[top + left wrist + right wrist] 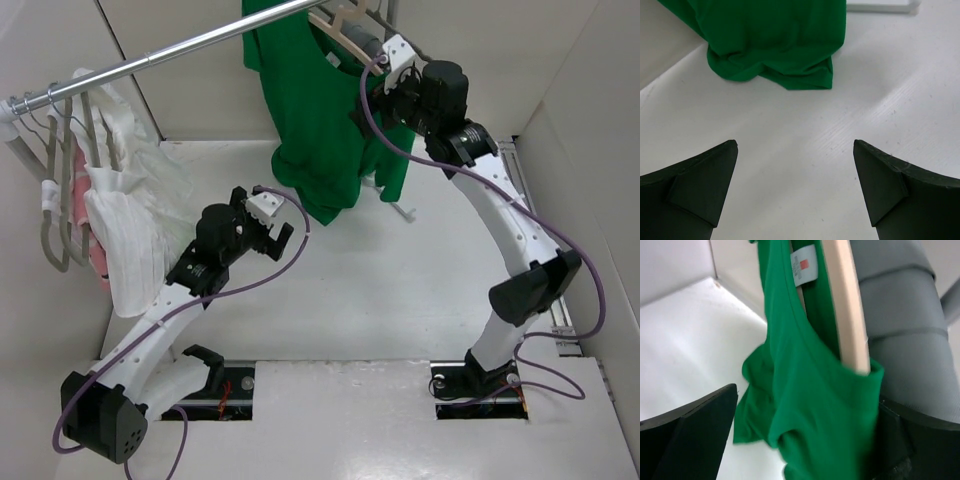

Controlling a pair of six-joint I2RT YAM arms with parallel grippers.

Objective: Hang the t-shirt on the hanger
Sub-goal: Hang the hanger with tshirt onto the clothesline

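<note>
The green t-shirt (pixel 320 120) hangs at the rail on the beige hanger (pixel 345 25), and its hem rests bunched on the table. In the right wrist view the hanger arm (pixel 847 305) runs inside the shirt (pixel 805 390), under the white neck label (pixel 804 265). My right gripper (pixel 385 72) is up at the shirt's right shoulder. It is open (pixel 806 397), with the shoulder cloth between its fingers. My left gripper (pixel 280 222) is open and empty (pixel 795 142) over the table, just short of the hem (pixel 775 55).
A metal rail (pixel 180 50) runs across the back. White and pink garments (pixel 120 210) hang on pale grey hangers at the left. Grey cloth (pixel 905 315) hangs right behind the beige hanger. A white stand foot (pixel 882 6) lies beyond the hem. White walls close in both sides.
</note>
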